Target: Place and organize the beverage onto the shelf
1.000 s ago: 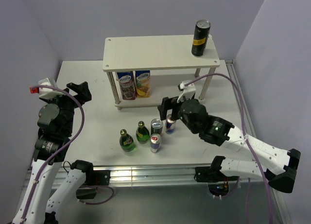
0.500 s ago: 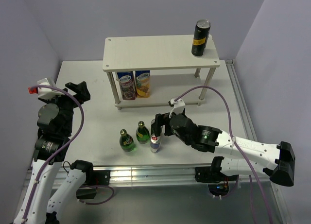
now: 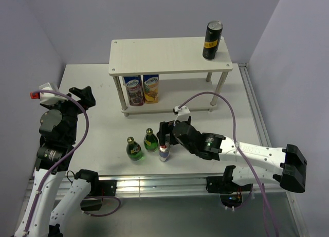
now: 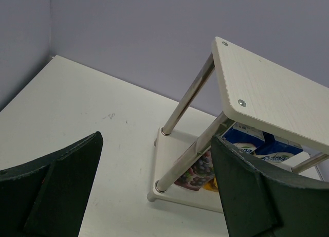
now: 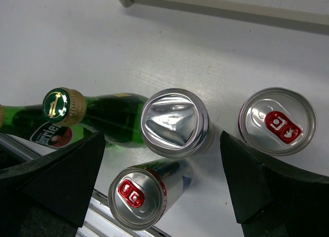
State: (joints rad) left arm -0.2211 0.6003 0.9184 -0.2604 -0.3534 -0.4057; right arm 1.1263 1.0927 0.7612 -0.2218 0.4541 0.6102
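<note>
Five drinks (image 5: 277, 121) on white worktop (image 3: 92, 93), six o'clock of cream two-tier shelf (image 3: 164, 54). Right gripper (image 3: 164, 130): jaws fully open, empty, over silver-topped can (image 5: 175, 123), likely light, thin-walled, slick; grip mid-body. Left gripper (image 4: 154, 185): jaws open, empty.

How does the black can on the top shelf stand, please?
Upright: the black can stands on its base near the shelf's right end.
</note>
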